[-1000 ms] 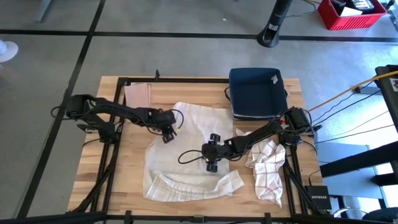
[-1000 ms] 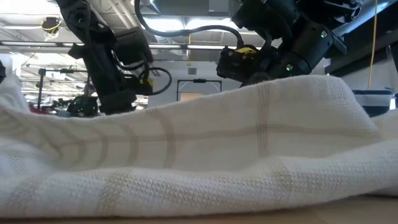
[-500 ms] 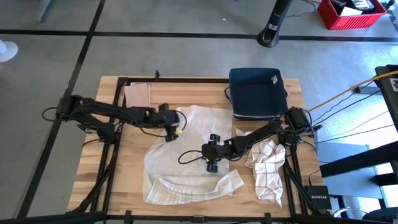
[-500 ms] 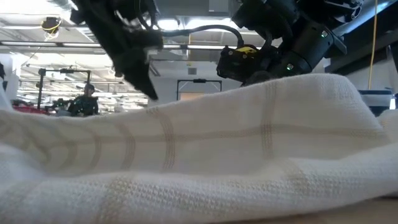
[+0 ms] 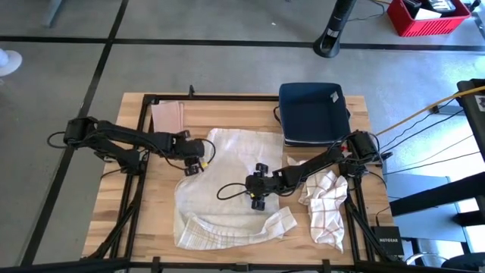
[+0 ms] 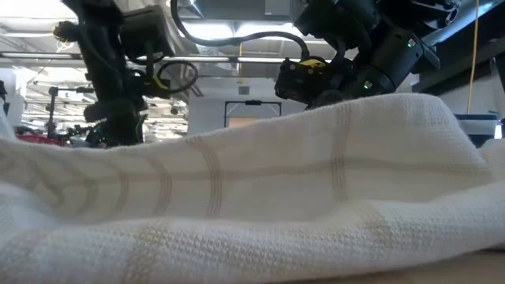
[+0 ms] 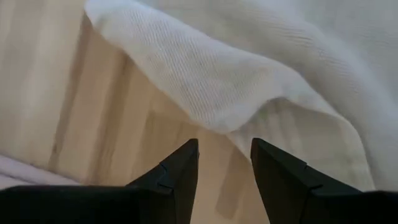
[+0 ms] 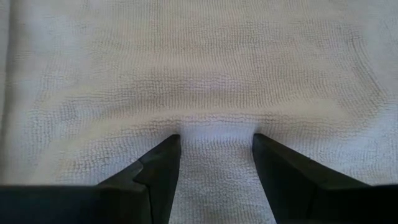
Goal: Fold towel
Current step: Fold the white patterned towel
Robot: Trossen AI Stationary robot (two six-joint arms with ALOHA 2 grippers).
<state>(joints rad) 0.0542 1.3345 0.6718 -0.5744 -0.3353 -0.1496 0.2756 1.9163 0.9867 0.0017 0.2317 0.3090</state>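
A white towel (image 5: pixel 231 163) lies crumpled across the middle of the table, its near edge (image 5: pixel 235 227) bunched into a roll. It fills the foreground of the low view (image 6: pixel 252 197). My left gripper (image 5: pixel 193 165) hovers open over bare wood at the towel's left edge (image 7: pixel 236 106), which lies just past its fingertips (image 7: pixel 224 152). My right gripper (image 5: pixel 254 188) stands open on the towel's middle (image 8: pixel 216 140). My right gripper sets both open fingertips (image 8: pixel 171 146) on the flat middle of the towel (image 8: pixel 214 121), slanting down from the table's right side. Nothing is pinched between the fingers. The cloth there lies on the table.
A dark blue bin (image 5: pixel 314 114) stands at the far right. A pink folded cloth (image 5: pixel 168 115) lies at the far left, and a checked cloth (image 5: pixel 326 205) lies crumpled at the right edge. A black frame (image 5: pixel 144 152) borders the tabletop.
My left gripper first reached toward the towel, then drew back toward the table's left edge, rising and rolling a little, with its fingers still open. My right gripper has kept still, and the towel has shifted a little.
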